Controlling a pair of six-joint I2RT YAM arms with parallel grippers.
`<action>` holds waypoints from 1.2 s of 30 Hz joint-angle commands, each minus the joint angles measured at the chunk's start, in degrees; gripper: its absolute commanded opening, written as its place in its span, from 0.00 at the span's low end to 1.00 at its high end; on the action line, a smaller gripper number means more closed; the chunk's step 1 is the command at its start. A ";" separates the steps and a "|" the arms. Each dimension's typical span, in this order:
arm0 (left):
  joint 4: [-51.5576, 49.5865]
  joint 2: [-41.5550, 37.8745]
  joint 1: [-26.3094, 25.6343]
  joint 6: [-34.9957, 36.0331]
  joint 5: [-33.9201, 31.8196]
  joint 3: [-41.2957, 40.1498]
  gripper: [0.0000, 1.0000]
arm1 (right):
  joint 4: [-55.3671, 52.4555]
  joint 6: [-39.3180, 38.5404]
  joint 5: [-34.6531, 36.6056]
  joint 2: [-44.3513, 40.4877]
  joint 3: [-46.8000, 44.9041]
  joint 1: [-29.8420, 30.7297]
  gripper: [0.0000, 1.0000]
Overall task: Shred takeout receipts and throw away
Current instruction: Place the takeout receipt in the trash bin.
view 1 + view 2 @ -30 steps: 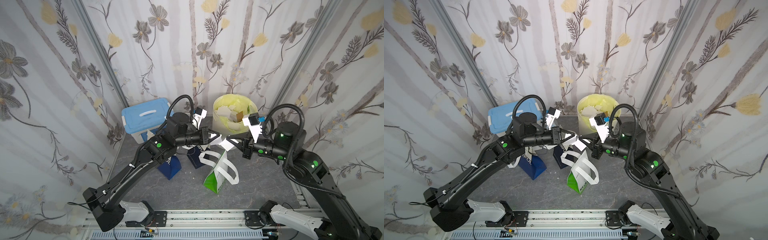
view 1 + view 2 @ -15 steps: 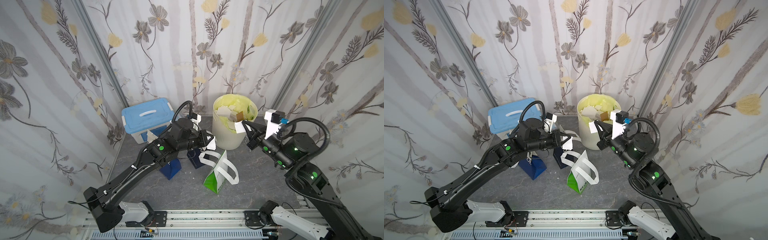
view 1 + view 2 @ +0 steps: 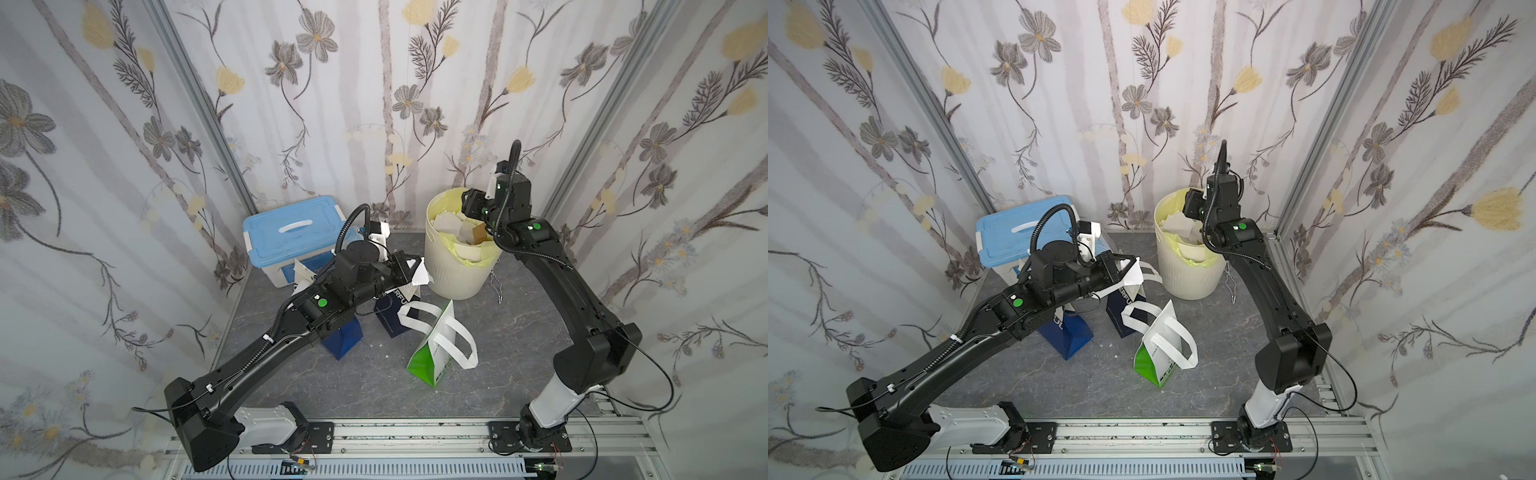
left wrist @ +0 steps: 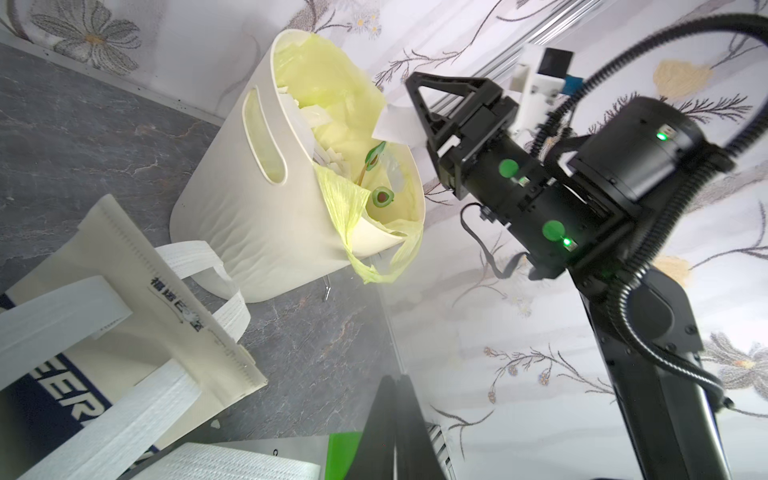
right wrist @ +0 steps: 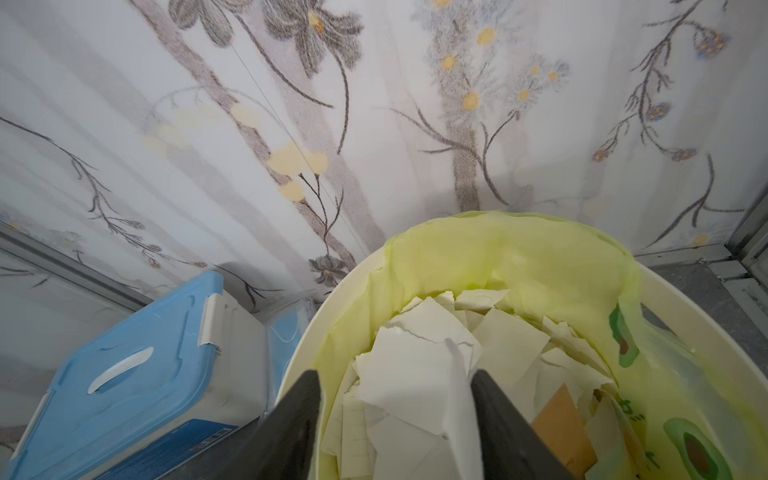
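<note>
The cream bin (image 3: 453,278) holds torn receipt scraps (image 5: 511,345). Above it the right gripper (image 5: 395,376) has its fingers apart, with a white scrap (image 5: 415,399) between them. Beside the bin, the left gripper (image 3: 411,269) pinches a receipt piece (image 3: 420,276).

A torn white receipt piece (image 3: 419,276) hangs crumpled from the closed left gripper (image 3: 410,268), just beside the cream bin (image 3: 457,274). More ragged-edged white receipt scraps (image 5: 415,374) lie heaped and overlapping inside the bin's yellow liner (image 5: 498,257).

Left arm (image 3: 249,361), right arm (image 3: 569,295): matte black, white base links (image 3: 266,419), green joint dots (image 3: 320,302), ribbed black cable loops (image 4: 623,58).
</note>
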 commanded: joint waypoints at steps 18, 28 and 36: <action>17.45 3.32 1.55 -4.10 7.52 -1.92 0.00 | -1.56 2.44 -36.02 -28.25 -20.47 1.05 0.57; 30.88 8.21 1.46 -8.15 15.80 -2.78 0.00 | 6.75 11.36 -39.79 -41.32 -39.15 6.84 0.68; 31.29 8.94 1.46 -8.56 16.83 -3.27 0.00 | 9.10 14.88 -43.23 -38.14 -38.78 7.34 0.45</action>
